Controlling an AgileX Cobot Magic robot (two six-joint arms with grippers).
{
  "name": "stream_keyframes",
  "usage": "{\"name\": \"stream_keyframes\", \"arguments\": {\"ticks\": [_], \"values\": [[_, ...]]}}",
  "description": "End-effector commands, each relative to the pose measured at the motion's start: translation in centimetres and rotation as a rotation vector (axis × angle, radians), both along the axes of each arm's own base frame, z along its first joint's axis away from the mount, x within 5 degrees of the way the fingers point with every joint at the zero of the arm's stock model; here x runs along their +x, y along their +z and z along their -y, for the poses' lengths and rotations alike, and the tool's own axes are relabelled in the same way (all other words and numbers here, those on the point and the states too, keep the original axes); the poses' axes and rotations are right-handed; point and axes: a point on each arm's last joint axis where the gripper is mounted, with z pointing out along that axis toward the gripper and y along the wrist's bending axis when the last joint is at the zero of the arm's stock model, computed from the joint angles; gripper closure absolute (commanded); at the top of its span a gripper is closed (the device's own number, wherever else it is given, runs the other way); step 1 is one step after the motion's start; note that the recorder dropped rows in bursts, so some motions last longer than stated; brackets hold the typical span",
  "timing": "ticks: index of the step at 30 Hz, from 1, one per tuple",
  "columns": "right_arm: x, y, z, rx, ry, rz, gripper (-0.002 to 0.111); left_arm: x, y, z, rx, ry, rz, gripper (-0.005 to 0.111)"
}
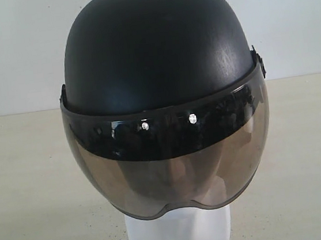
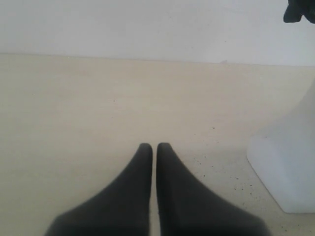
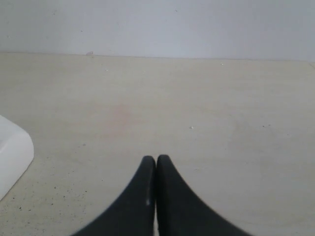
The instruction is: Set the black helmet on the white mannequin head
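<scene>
Where the black helmet sat: on top of the white head, covering it down to the squarish base.
Visor: smoky and tinted, hanging down over the front of the head; the face behind it could not be made out.
Worktop: pale and lightly speckled, carrying the head.
Wall: plain and light, rising behind the worktop.
Left claw: jaws drawn almost together with only a sliver between them, gripping nothing, tips over the worktop. The head's base stood near, off to one side and apart from it.
Dark shape: a small black bit above that base, too cropped to identify.
Right claw: jaws pressed together, gripping nothing. A corner of the base lay apart from it.
</scene>
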Motion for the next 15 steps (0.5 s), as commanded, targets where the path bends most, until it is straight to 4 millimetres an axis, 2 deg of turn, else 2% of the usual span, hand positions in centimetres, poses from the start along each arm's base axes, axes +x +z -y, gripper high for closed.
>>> {"name": "stream_keyframes", "arguments": {"ticks": [1,15], "values": [[-0.01,-0.07,0.01,-0.008,0.002,0.008,0.108,-0.01,0.03,-0.36,0.002,0.066,0.004,0.102],[-0.01,-0.07,0.01,-0.008,0.002,0.008,0.108,-0.01,0.03,-0.43,0.002,0.08,0.004,0.102]]}}
